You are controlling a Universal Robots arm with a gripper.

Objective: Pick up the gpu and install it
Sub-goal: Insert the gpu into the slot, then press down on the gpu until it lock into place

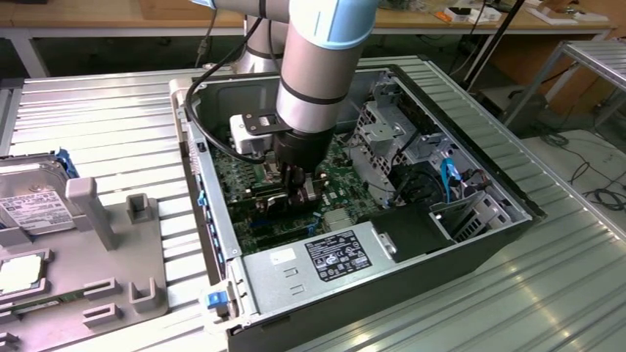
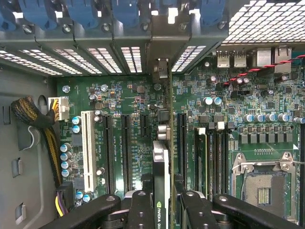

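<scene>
the gripper [image 2: 161, 202] is clenched on the gpu [image 2: 161, 157], which stands on edge over the motherboard [image 2: 124, 143], long axis running toward the rear slot brackets [image 2: 157, 47]; its lower edge is hidden.

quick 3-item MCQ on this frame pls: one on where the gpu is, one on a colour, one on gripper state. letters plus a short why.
1. Where is the gpu?
A. On the grey tray outside the case
B. Edge-on over the motherboard, between the gripper fingers
C. On the power supply

2. What colour is the long slot near the cable bundle?
A. White
B. Red
C. Blue

3. What is the gripper's state?
A. Open, empty
B. Shut on a hard drive
C. Shut on the gpu

Answers: 1 B, the wrist view shows the card upright above the board, inside the computer case. 2 A, it is pale beside the black slots. 3 C, the fingers press the card from both sides.
</scene>
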